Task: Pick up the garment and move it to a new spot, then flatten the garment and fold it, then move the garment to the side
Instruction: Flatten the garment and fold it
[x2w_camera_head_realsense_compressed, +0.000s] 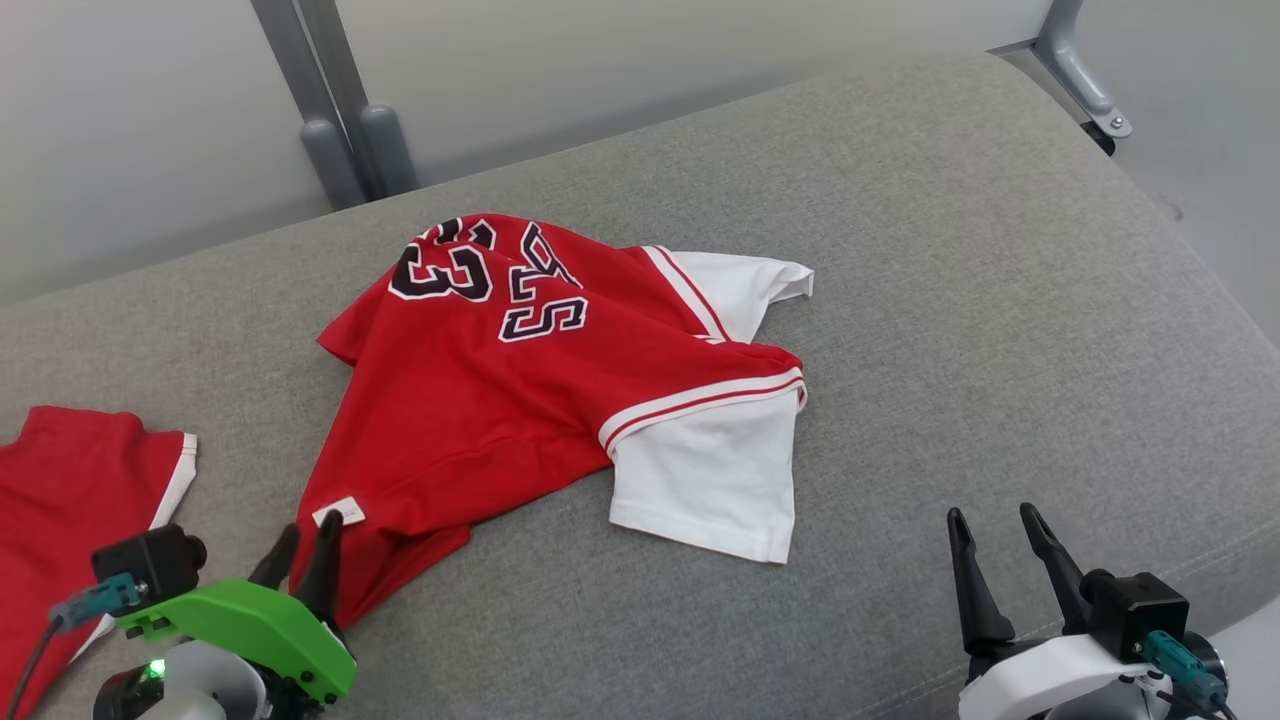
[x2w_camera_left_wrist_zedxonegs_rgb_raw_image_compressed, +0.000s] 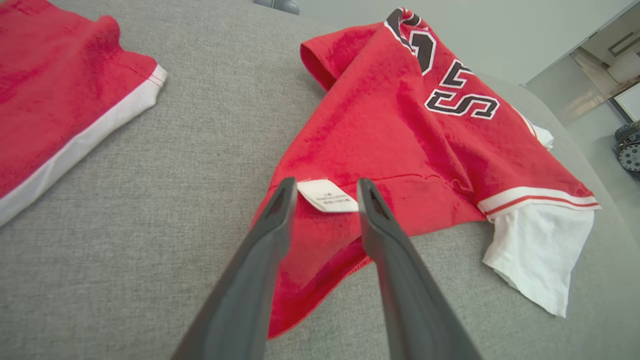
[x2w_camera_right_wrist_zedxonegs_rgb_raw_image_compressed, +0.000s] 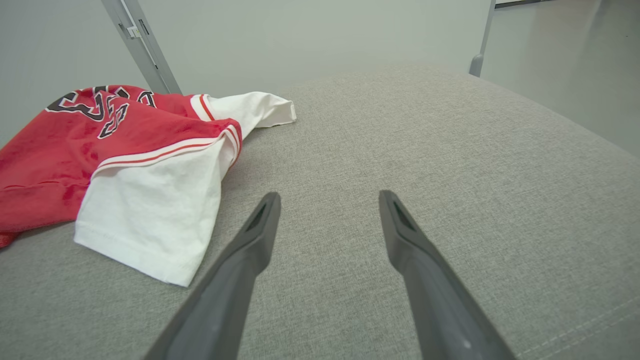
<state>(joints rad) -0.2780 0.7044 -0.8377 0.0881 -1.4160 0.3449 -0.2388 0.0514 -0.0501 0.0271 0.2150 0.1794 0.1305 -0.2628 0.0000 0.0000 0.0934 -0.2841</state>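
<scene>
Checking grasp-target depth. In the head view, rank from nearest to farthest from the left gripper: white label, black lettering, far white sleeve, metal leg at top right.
From the left gripper:
1. White label: at the hem, right by the fingertips.
2. Black lettering: mid-shirt, further back.
3. Far white sleeve: back and to the right.
4. Metal leg: top right, beyond the cushion.

Red jersey (x2w_camera_head_realsense_compressed: 480, 400), white sleeves (x2w_camera_head_realsense_compressed: 705, 480), grey cushion (x2w_camera_head_realsense_compressed: 950, 300)

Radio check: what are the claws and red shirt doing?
Left end effector open, straddling the white tag on the red jersey. Right end effector open, over bare grey cushion. Jersey crumpled, unfolded. Second red garment left, apart.
</scene>
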